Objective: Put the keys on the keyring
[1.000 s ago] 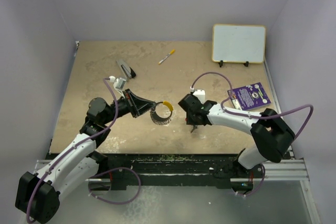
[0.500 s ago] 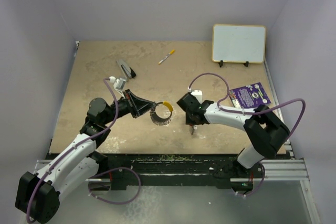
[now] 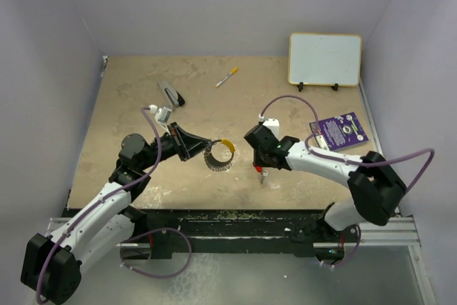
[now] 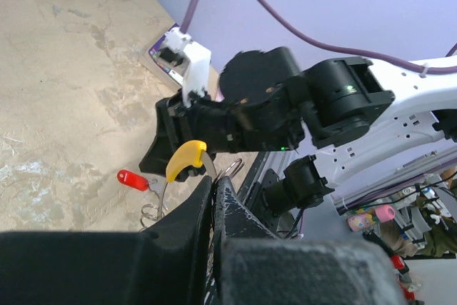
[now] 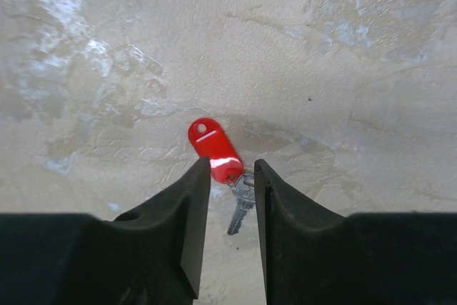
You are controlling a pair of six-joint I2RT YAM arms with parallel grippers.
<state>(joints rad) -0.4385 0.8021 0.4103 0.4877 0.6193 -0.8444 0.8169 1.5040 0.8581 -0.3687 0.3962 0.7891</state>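
The step in hand looks to be the pick-up of the keys (image 5: 214,149). They lie flat on the surface (image 5: 357,69) right under the right hand (image 5: 232,167). The red tag (image 5: 208,141) points away from the hand and the metal blades trail back between its fingers. The jaws stand narrowly apart, one on each side of the joint where tag meets metal. A sliver of gap shows on one side, so I cannot tell whether they already pinch it.

To do this well, the grip should land on the tag's near end, not on the thin blades, which would likely swivel or slip out. The bunch is flat and low, so the tips need to sit right down at the surface before closing. A straight lift should let the keys hang below the hand, with their small loop clear of the fingers.

The left hand (image 4: 213,185) is closed on the keyring (image 4: 187,161) and holds it out to the right hand's left, yellow arc facing it. That hand should hold steady. The loop is small and the wire thin, so the approach to the arc wants to be slow, and the left wrist view is probably the best one to check it by.
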